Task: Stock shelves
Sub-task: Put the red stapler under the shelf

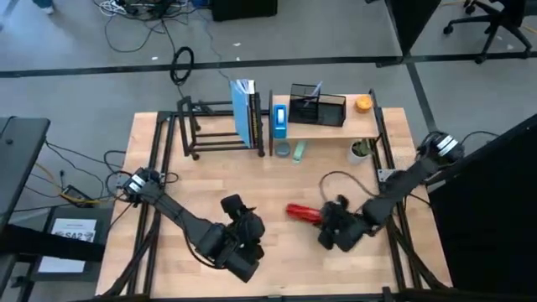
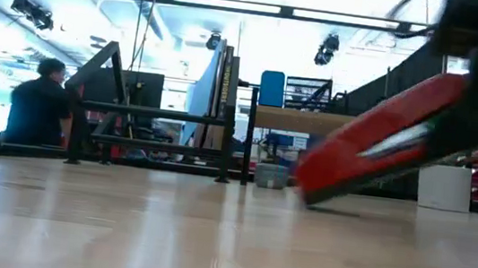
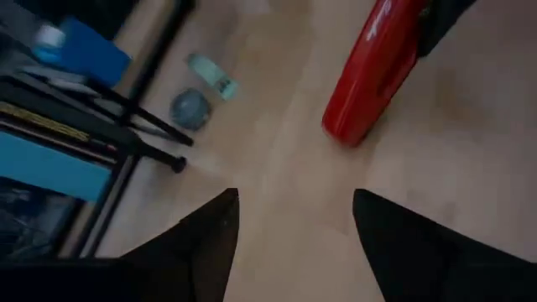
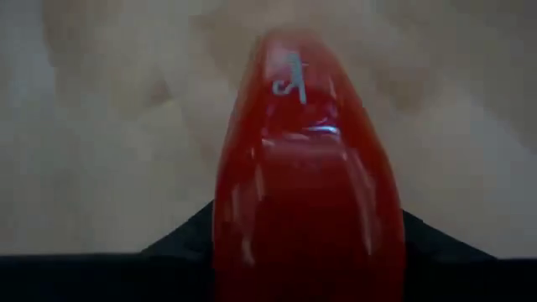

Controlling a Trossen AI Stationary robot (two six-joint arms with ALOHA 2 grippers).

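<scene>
left gripper (image 1: 245,220): low over the near counter (image 1: 277,260), fingers (image 3: 201,243) spread, holding nothing
right gripper (image 1: 331,220): fingers pinching the red stapler (image 1: 302,212), its front end tilted down near the wood
wood-board shelf (image 1: 323,128): far right, carrying a mesh organizer (image 1: 317,106)
black rack (image 1: 214,134): far left, blue books (image 1: 245,111) upright in it

Grey floor (image 1: 336,33) with loose cables (image 1: 138,17) lies beyond the table; long ceiling lights (image 2: 227,4) glare overhead, and a person (image 2: 39,102), possibly seated, waits behind.
</scene>
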